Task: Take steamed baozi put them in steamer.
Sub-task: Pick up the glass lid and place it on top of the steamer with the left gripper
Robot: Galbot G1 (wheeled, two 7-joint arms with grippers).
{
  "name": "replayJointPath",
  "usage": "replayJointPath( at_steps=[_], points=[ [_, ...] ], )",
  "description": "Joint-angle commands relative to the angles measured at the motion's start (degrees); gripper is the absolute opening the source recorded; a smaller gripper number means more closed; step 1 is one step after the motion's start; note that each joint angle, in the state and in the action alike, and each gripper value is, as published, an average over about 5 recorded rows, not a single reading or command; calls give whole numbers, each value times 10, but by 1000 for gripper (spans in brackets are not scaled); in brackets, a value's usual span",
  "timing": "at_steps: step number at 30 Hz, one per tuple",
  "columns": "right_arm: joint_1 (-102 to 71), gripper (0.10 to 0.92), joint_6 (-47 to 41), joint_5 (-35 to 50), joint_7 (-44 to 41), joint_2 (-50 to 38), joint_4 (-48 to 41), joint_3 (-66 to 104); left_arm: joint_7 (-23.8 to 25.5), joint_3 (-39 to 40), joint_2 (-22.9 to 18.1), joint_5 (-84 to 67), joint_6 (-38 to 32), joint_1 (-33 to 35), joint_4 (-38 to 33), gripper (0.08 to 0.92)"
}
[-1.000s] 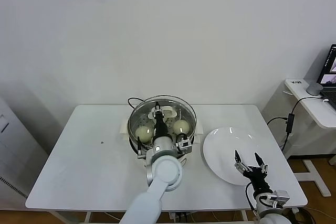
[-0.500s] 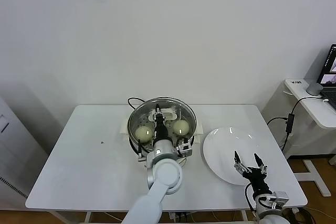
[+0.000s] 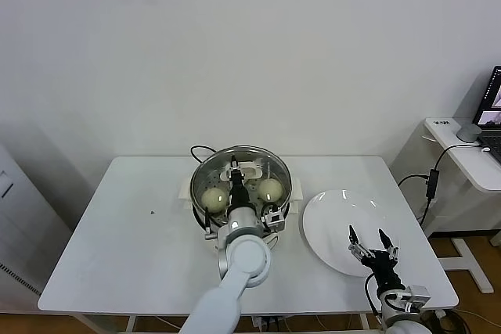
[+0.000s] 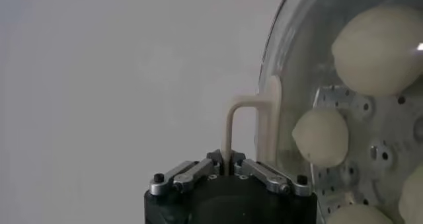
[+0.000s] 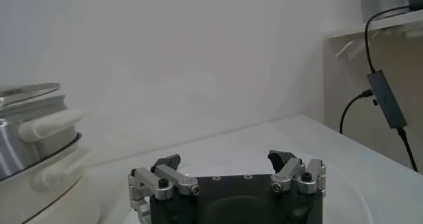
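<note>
two pale round baozi (image 3: 214, 197) visible under glass lid (image 3: 242, 160), shiny steamer (image 3: 197, 210)

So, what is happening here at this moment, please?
The left gripper is shut on the handle of the glass lid, holding the lid over the steamer in the middle of the table. Through the glass, baozi are visible lying on the perforated floor inside the steamer. The right gripper is open and holds nothing; it hovers over the near edge of the white plate, which has no buns on it.
</note>
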Motion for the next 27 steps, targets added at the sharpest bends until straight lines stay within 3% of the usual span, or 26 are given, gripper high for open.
replayJointPath(
  at_steps=[1, 27],
  points=[
    [2, 823, -1, -1, 0, 2, -1, 0, -3, 0, -28, -4, 28, 2, 4, 131],
    [6, 823, 0, -5, -1, 5, -8, -2, -8, -4, -28, -4, 28, 4, 23, 131]
  ],
)
